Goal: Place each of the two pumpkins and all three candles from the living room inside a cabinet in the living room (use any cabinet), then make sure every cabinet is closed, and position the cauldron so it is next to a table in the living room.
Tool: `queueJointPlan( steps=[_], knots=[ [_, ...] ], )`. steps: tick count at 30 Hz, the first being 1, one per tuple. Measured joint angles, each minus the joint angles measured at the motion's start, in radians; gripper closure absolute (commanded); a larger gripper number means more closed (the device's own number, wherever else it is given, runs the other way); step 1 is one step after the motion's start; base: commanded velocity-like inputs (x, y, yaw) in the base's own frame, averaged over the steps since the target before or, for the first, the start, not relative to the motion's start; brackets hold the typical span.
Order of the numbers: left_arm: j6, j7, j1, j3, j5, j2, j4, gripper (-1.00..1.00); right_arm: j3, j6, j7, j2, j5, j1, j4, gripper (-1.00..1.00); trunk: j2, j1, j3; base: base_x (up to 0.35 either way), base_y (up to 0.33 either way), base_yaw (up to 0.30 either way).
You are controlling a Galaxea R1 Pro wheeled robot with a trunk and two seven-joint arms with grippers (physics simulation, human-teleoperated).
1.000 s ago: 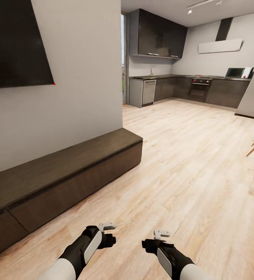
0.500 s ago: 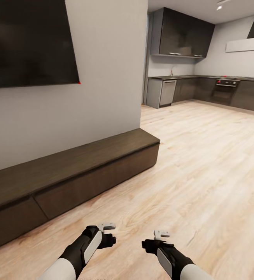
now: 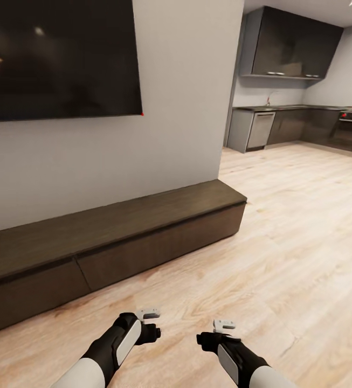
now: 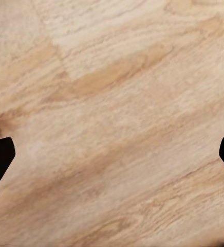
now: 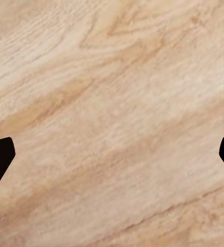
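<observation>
We see both claws spread wide and empty: left gripper [image 4: 112,154] and right gripper [image 5: 112,154] hang side by side over bare wooden floor [image 3: 283,258]. The cabinet [image 3: 111,242], both fronts shut, lies ahead and left of them, its long axis along the wall [image 3: 181,97]. Open floor stretches ahead-right past its end toward the kitchen [image 3: 294,124].

Living room wall, kitchen beyond

Pale wood floor [image 3: 283,237] runs to a dark kitchen [image 3: 299,126] with upper cupboards [image 3: 291,46]; a big black TV screen [image 3: 57,56] hangs on the grey wall [image 3: 181,108], catching a ceiling light's glow.
</observation>
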Motion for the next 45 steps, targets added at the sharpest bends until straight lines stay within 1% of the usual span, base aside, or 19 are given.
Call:
queueJointPlan(
  steps=[11, 18, 25, 36, 41, 42, 44, 45],
  knots=[
    [0.0, 0.0, 0.0, 0.0, 0.0, 0.001, 0.0, -1.0, 0.0, -0.001, 0.0, 0.0, 0.0, 0.0, 0.0, -1.0, 0.0, 0.0, 0.0, 0.056, -0.001, 0.289],
    [0.0, 0.0, 0.0, 0.0, 0.0, 0.001, 0.0, -1.0, 0.0, -0.002, 0.0, -0.001, 0.0, 0.0, 0.0, -1.0, 0.0, 0.0, 0.0, 0.125, -0.076, 0.281],
    [-0.001, 0.0, 0.0, -0.001, -0.001, 0.001, 0.001, -1.0, 0.0, -0.007, 0.003, -0.002, -0.002, 0.0, -0.001, -1.0, 0.0, 0.0, 0.0, 0.199, -0.154, 0.045],
    [-0.014, 0.0, 0.0, 0.0, 0.001, 0.001, 0.001, -1.0, -0.002, -0.013, 0.006, -0.002, -0.005, 0.0, 0.0, -1.0, 0.0, 0.0, 0.0, 0.153, -0.014, 0.0],
    [-0.016, -0.002, -0.001, 0.001, 0.005, 0.001, -0.007, -1.0, -0.012, -0.034, 0.012, 0.0, -0.025, 0.0, -0.008, -1.0, 0.0, 0.0, 0.0, 0.082, 0.0, 0.0],
    [-0.016, -0.002, 0.0, 0.003, 0.005, 0.001, -0.01, -1.0, -0.014, -0.041, 0.023, 0.0, -0.041, 0.0, -0.009, -1.0, 0.0, 0.0, 0.0, 0.025, 0.0, 0.0],
    [-0.016, -0.004, 0.0, 0.006, 0.007, 0.002, -0.012, -1.0, -0.016, -0.043, 0.054, 0.001, -0.095, 0.0, -0.01, -1.0, 0.0, 0.0, 0.0, 0.015, 0.0, 0.0],
    [-0.016, -0.005, -0.001, 0.008, 0.008, 0.003, -0.013, -1.0, -0.016, -0.044, 0.061, 0.0, -0.113, 0.0, -0.01, -1.0, 0.0, 0.0, 0.0, 0.008, 0.0, 0.0]
  ],
)
